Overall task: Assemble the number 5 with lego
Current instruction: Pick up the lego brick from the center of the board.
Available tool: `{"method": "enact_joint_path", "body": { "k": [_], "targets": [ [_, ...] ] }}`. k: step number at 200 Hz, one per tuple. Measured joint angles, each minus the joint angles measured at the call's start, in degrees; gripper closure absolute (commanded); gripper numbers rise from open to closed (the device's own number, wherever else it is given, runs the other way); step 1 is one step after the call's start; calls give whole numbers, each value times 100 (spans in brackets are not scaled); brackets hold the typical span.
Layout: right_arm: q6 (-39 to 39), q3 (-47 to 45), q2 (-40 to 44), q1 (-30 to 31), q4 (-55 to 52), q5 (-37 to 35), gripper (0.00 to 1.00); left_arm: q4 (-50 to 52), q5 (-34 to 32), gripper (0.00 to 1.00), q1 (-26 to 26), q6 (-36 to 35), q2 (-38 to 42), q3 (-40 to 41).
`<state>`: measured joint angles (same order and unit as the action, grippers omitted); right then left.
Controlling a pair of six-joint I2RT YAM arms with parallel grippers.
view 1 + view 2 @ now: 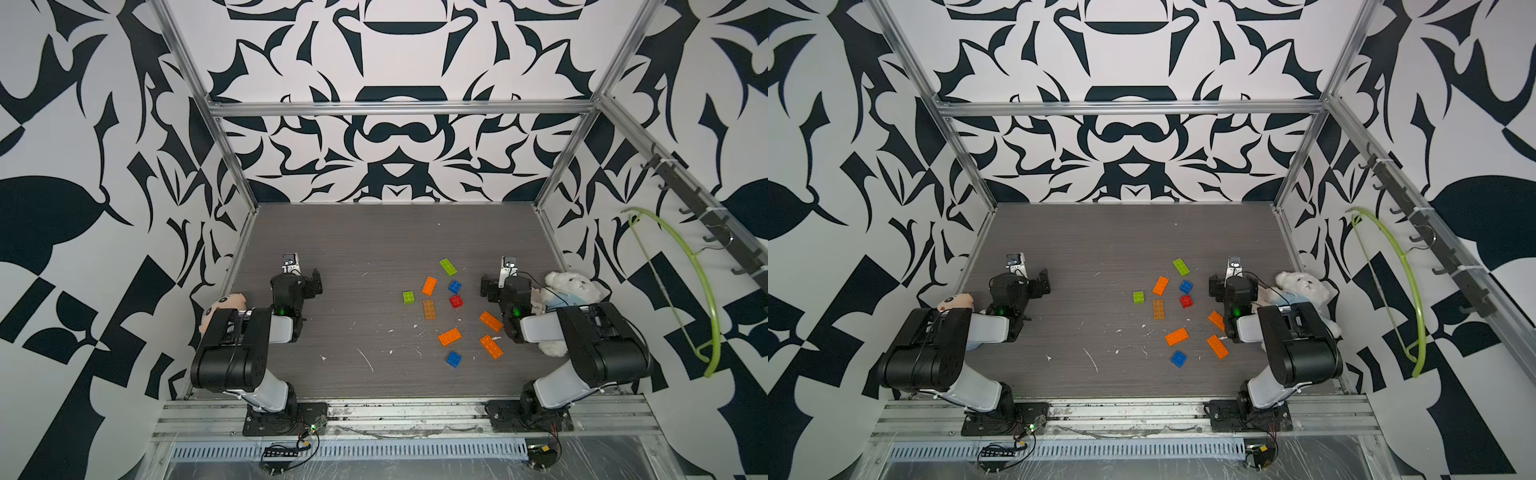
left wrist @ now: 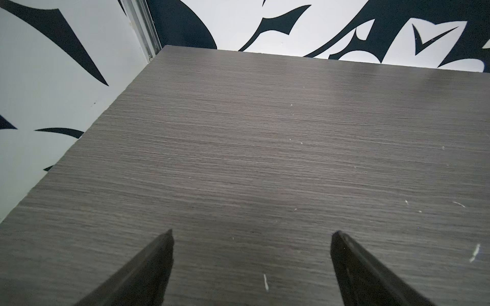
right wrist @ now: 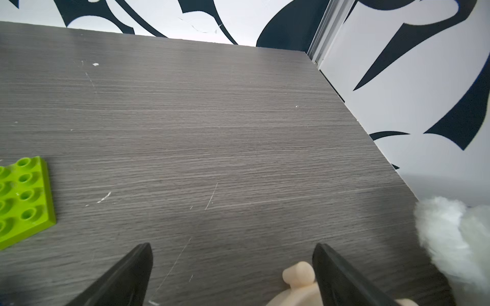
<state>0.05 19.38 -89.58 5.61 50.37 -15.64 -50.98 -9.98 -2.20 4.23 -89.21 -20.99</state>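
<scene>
Closest to my lens, the left gripper is spread wide over bare table, holding nothing. The right gripper gapes just as wide, also empty, with a lime green brick nearby. The lego lies scattered loose on the table's right half, near the white plush bear.

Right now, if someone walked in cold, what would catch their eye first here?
The bold black-and-white patterned walls hit first, on every side. Then the bright lego bricks, scattered loose right of centre on the grey table, and a white plush bear by the right wall.
</scene>
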Motion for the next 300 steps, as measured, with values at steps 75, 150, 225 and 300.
{"method": "enact_joint_path", "body": {
  "k": [75, 150, 225, 300],
  "targets": [
    [0, 0, -2, 0, 0, 0, 0, 0, 2, 1, 0, -2, 0, 0],
    [0, 0, 0, 0, 2, 2, 0, 0, 2, 1, 0, 0, 0, 0],
    [0, 0, 0, 0, 2, 0, 0, -7, 48, 1, 0, -9, 0, 2],
    [-68, -4, 15, 0, 4, 205, 0, -485, 229, 1, 0, -79, 767, 713]
  ]
}}
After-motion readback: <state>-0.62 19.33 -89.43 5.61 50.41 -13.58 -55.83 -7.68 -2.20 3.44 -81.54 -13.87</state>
